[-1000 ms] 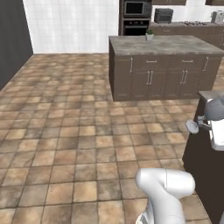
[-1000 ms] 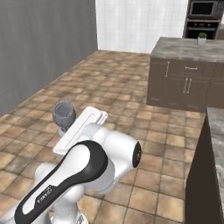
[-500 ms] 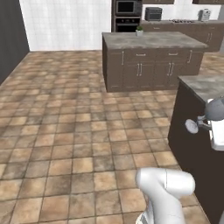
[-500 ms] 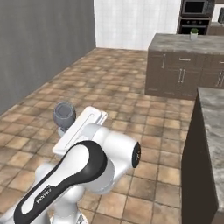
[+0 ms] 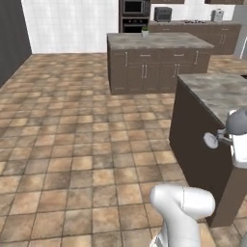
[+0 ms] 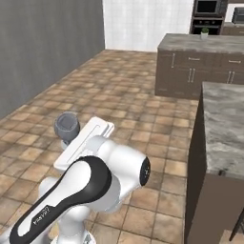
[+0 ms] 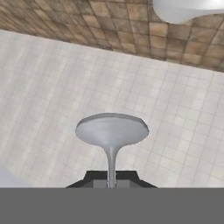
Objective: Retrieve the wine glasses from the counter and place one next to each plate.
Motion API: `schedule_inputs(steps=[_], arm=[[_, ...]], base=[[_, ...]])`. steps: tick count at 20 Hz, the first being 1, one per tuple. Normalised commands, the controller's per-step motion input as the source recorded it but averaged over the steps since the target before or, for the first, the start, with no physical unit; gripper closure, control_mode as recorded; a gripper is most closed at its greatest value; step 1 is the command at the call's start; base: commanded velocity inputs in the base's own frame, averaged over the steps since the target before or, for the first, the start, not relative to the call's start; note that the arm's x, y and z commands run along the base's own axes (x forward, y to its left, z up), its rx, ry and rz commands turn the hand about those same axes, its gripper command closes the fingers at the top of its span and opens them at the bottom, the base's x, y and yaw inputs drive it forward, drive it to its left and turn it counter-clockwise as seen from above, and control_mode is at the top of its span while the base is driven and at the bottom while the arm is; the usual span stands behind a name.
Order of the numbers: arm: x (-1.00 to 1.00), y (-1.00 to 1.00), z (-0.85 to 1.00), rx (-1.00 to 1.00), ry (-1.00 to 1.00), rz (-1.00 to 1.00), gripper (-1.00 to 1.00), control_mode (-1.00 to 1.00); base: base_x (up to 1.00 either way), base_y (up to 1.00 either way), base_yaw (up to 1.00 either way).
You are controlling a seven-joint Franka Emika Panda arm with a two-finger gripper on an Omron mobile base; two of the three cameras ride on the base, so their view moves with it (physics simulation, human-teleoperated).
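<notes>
My hand [image 7: 111, 183] is clenched on the stem of a wine glass [image 7: 111, 133]; in the hand view the round foot spreads just above the two dark fingertips, with the stem running down between them. In the right base view the rounded bowl of the glass [image 6: 66, 126] sits at about nine o'clock in the picture, off the end of the white hand, carried in the air over the tiled floor [image 6: 119, 90]. In the left base view the glass [image 5: 226, 129] lies sideways at three o'clock, foot toward the middle of the picture, in front of a stone-topped island [image 5: 217, 94] that stands close by. A second stone-topped island [image 5: 157, 41] with dark drawers stands farther off at twelve o'clock, with a small potted plant [image 5: 144, 32] on it. I judge this the carrying step: the glass is off the bench and in transit, not yet set down. No plates are visible, so next I must drive the base until one comes into sight, keep the grip firm, and then bring the glass upright before lowering it beside the plate.
</notes>
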Motion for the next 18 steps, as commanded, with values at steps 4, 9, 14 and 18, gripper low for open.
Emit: schedule_inputs(steps=[4,9,14,18], arm=[[0.0,0.0,0.0,0.0,0.0,0.0,1.0,1.0],[0.0,0.0,0.0,0.0,0.0,0.0,1.0,1.0],[0.0,0.0,0.0,0.0,0.0,0.0,1.0,1.0],[0.0,0.0,0.0,0.0,0.0,0.0,1.0,1.0]], base=[[0.01,-1.0,0.04],[-0.17,-1.0,0.04],[-0.57,-1.0,0.03],[-0.79,-1.0,0.0]])
